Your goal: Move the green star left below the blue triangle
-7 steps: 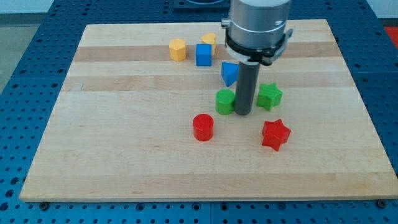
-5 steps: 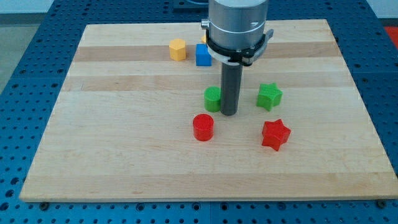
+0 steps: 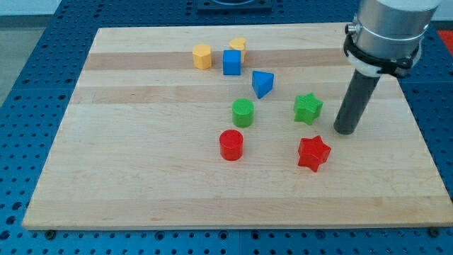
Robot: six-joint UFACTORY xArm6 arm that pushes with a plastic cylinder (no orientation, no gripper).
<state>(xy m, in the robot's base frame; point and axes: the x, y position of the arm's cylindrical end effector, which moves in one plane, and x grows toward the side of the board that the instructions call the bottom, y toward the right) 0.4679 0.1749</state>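
Camera view shows our wooden board (image 3: pixel 141 177) with my tip (image 3: pixel 345 132) resting on it toward the view's right. We carry no gripper, only a straight dark rod, so nothing opens, closes or grips.

Just to the tip's left, and slightly toward the view's top, sits the green star (image 3: pixel 308 108), near but not touching. Farther left and higher lies the blue triangle (image 3: pixel 262 83). We judge the tip stands on the star's right side so that a leftward push can drive the star toward the spot beneath the triangle.

A green cylinder (image 3: pixel 243 112) sits well left of the tip, beyond the star, roughly in the star's leftward path, so the star may bump it. A red star (image 3: pixel 313 154) lies left of the tip and lower; a red cylinder (image 3: pixel 231 144) lies farther left.

Bare wood spreads between the star and the cylinder, giving some room. The board's right edge is near the tip's right.
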